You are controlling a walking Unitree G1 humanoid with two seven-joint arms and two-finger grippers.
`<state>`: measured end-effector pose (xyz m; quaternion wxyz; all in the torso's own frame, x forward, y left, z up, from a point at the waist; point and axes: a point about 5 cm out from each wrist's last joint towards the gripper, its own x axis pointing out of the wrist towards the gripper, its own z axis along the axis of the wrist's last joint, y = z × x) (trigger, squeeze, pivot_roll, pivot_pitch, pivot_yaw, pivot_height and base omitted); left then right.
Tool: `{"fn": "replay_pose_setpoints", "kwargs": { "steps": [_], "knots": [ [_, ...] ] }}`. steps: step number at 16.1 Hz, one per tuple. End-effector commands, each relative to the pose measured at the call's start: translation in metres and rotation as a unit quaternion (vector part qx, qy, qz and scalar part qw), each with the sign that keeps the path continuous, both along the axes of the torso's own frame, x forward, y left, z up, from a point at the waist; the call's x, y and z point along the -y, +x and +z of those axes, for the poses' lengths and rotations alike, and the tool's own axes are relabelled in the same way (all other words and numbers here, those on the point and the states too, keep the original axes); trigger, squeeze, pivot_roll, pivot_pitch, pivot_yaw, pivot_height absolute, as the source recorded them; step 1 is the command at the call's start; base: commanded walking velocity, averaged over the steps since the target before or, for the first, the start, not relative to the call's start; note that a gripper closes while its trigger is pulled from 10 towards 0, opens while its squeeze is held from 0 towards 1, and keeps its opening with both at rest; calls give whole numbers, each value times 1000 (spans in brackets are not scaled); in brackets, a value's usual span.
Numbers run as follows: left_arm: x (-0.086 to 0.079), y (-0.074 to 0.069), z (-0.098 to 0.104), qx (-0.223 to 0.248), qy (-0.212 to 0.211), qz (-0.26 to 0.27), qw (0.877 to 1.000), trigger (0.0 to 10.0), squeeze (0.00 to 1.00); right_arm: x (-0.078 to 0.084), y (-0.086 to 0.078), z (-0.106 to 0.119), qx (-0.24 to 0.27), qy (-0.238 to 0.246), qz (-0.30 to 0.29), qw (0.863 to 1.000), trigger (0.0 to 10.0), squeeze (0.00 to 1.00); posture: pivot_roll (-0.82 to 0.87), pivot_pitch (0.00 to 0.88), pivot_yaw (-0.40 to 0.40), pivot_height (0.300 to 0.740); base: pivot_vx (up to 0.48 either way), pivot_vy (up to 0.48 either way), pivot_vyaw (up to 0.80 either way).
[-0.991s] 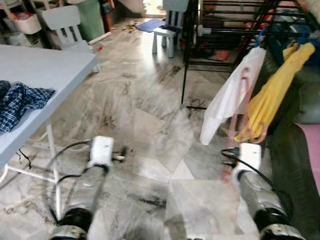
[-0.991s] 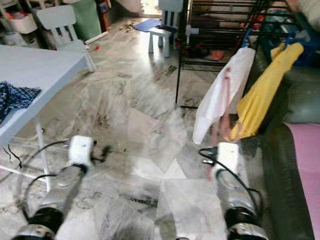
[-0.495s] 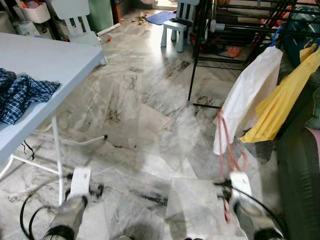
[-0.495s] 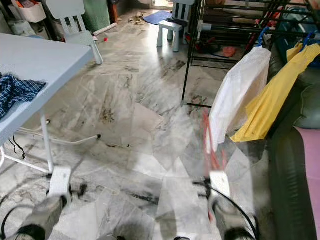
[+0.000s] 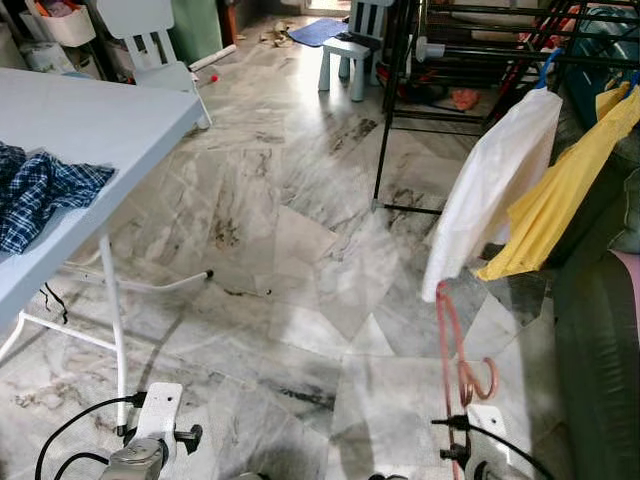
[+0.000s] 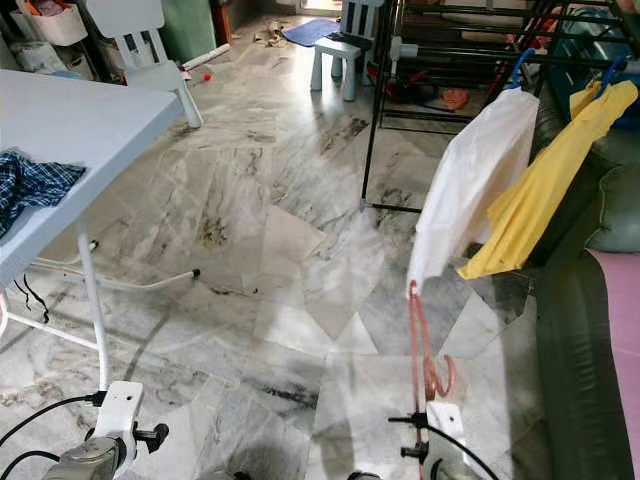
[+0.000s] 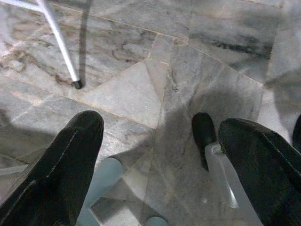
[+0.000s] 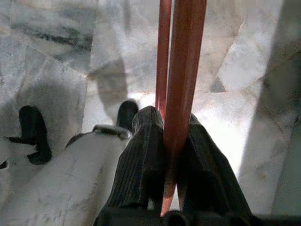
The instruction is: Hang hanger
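A pink-red hanger stands up from my right arm at the lower right, its hook curling low near the wrist. In the right wrist view my right gripper is shut on the red hanger, its two bars pinched between the black fingers. A black clothes rack stands ahead on the right, carrying a white garment and a yellow garment on hangers. My left gripper hangs low with its fingers spread wide over the marble floor, holding nothing.
A grey table with a blue plaid cloth stands at the left, its thin legs reaching the floor. A dark sofa lines the right edge. Small pale chairs and a stool stand at the back.
Both arms have dropped lower in view. The hanger now stands upright and sharp, lower than before. The camera tilted slightly down between the earliest frame and now.
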<state>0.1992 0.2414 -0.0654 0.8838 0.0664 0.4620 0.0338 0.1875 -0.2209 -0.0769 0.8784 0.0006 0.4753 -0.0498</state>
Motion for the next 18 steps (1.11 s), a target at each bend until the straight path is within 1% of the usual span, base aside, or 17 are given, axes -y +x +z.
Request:
{"fn": "replay_pose_setpoints", "kwargs": {
  "steps": [1,4,5,6,9,12,15,18],
  "knots": [
    [0,-7,-4,-13,-7,13,1000,10000,0,5,7,5,11,-15,5,1000,10000,0,-28,79,17,740,0,0,0],
    [10,1,-3,-15,-20,4,1000,10000,0,3,19,10,21,-16,16,1000,10000,0,-22,62,6,740,0,0,0],
    [11,2,-2,-16,-22,6,1000,10000,0,3,20,11,20,-17,17,1000,10000,0,-19,58,3,740,0,0,0],
    [16,5,-2,-15,-29,6,999,10000,0,-1,22,11,19,-17,22,999,10000,0,-15,54,3,740,0,0,0],
    [21,12,1,-8,-23,-10,1000,10000,0,-4,24,12,19,-11,14,1000,10000,0,-18,50,12,740,0,0,0],
    [20,12,1,-14,-5,-16,1000,10000,0,-1,18,9,13,0,-21,1000,10000,0,-22,54,29,740,0,0,0],
    [19,9,-1,-16,6,-14,1000,10000,0,2,13,6,8,-2,-28,1000,10000,0,-11,59,43,740,0,0,0],
    [14,5,-2,-14,11,3,1000,10000,0,2,13,7,8,-2,-30,1000,10000,0,7,57,35,740,0,0,0]
  ]
}}
